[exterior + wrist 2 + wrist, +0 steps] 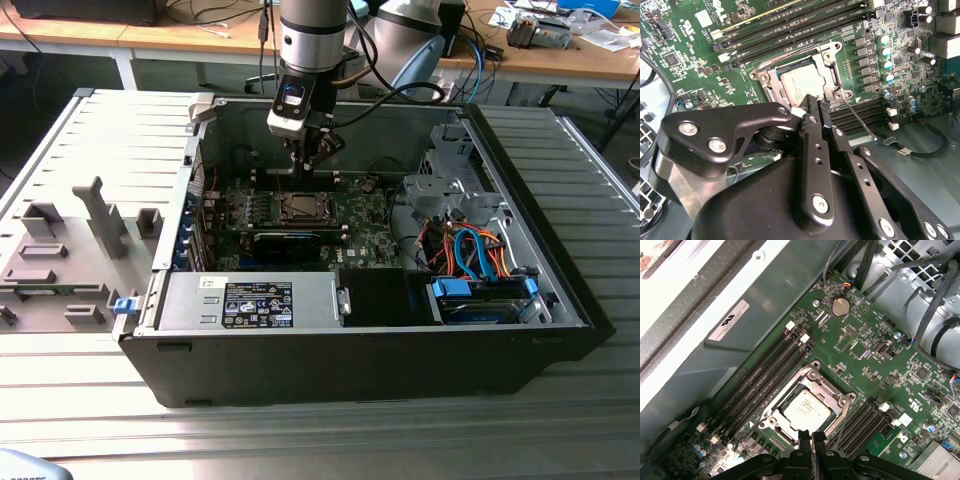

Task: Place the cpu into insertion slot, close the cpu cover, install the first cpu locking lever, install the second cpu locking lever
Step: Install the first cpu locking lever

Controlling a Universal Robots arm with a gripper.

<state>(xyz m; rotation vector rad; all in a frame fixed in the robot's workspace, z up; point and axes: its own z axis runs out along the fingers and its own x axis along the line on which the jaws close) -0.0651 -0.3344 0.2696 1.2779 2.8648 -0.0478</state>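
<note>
The cpu (pixel 799 85) (pixel 807 410), a silvery square chip, lies flat in the insertion slot (pixel 298 207) on the green motherboard. The cpu cover (pixel 828 70) (pixel 828 388), a silver frame, is folded down around it. One thin locking lever (pixel 790 53) stands raised at one side of the socket. A second lever (pixel 859 119) (pixel 842 430) sticks out at an angle from the socket's corner, over the black slots. My gripper (pixel 817 106) (pixel 811 436) (pixel 303 165) hovers at the socket's edge beside that raised lever, its fingers nearly shut.
The motherboard (pixel 355 215) sits deep in an open black computer case (pixel 350 360). Long black memory slots (pixel 765 375) flank the socket. A drive cage with orange and blue cables (pixel 470 250) fills the exterior view's right, and a power supply (pixel 255 300) lies along the front.
</note>
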